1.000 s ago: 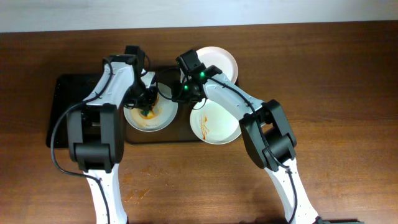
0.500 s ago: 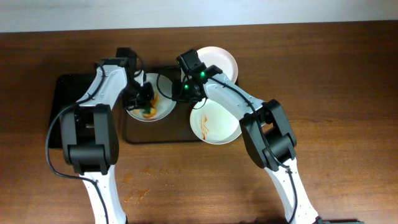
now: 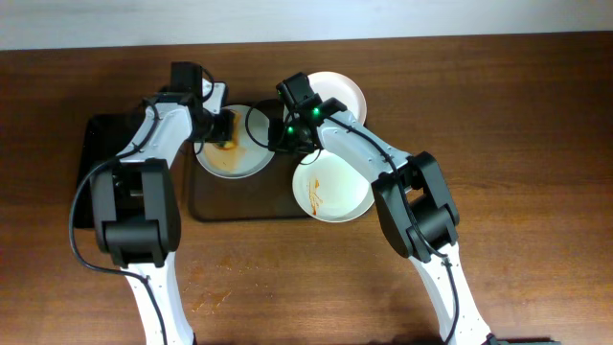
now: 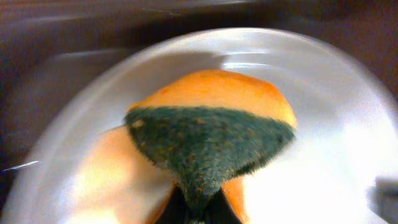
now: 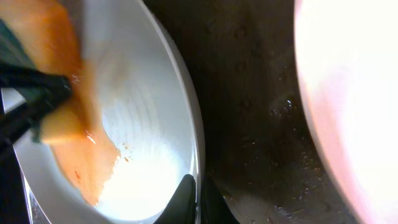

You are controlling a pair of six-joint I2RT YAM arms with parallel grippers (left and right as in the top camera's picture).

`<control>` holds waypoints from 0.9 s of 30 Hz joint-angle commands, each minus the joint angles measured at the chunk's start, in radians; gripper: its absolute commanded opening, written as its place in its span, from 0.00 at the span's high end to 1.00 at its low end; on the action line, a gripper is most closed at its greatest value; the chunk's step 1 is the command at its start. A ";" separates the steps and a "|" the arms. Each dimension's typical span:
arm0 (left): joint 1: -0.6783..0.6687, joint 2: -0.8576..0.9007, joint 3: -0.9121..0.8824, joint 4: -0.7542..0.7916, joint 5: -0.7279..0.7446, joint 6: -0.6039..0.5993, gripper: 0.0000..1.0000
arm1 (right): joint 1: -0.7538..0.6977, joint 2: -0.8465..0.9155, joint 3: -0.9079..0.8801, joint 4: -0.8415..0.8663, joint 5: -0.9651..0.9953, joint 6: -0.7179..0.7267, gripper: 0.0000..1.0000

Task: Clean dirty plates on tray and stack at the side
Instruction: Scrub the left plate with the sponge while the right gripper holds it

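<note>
A white plate (image 3: 233, 154) smeared with orange sauce is held over the dark tray (image 3: 115, 153). My right gripper (image 3: 276, 142) is shut on its right rim (image 5: 196, 162). My left gripper (image 3: 218, 130) is shut on an orange and green sponge (image 4: 211, 134) that presses on the plate's inside (image 4: 323, 155); the sponge also shows in the right wrist view (image 5: 43, 81). A second dirty white plate (image 3: 331, 189) with red streaks lies at the tray's right end. A clean white plate (image 3: 337, 94) lies on the table behind it.
The tray's left part (image 3: 105, 192) is bare. The brown table (image 3: 517, 172) stretches to the right. A sauce smear (image 3: 213, 301) marks the table in front of the tray.
The held plate has moved toward the far edge of the tray. My left gripper with the sponge has shifted toward the plate's far side. More orange smear shows.
</note>
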 commanded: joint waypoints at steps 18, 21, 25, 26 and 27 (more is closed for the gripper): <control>-0.034 0.046 -0.021 -0.119 -0.404 -0.262 1.00 | 0.013 0.009 0.008 -0.002 -0.014 -0.021 0.96; -0.033 0.045 0.007 -0.399 -0.118 -0.140 0.99 | 0.013 0.009 0.008 -0.001 -0.014 -0.021 0.96; -0.034 0.045 0.007 -0.488 0.061 0.002 1.00 | 0.013 0.009 0.008 -0.001 -0.014 -0.021 0.96; -0.034 0.045 0.007 -0.504 0.080 0.013 0.99 | 0.013 0.009 0.008 -0.001 -0.014 -0.021 0.96; -0.034 0.045 0.007 -0.518 0.085 0.013 1.00 | 0.013 0.009 0.008 -0.001 -0.014 -0.021 0.96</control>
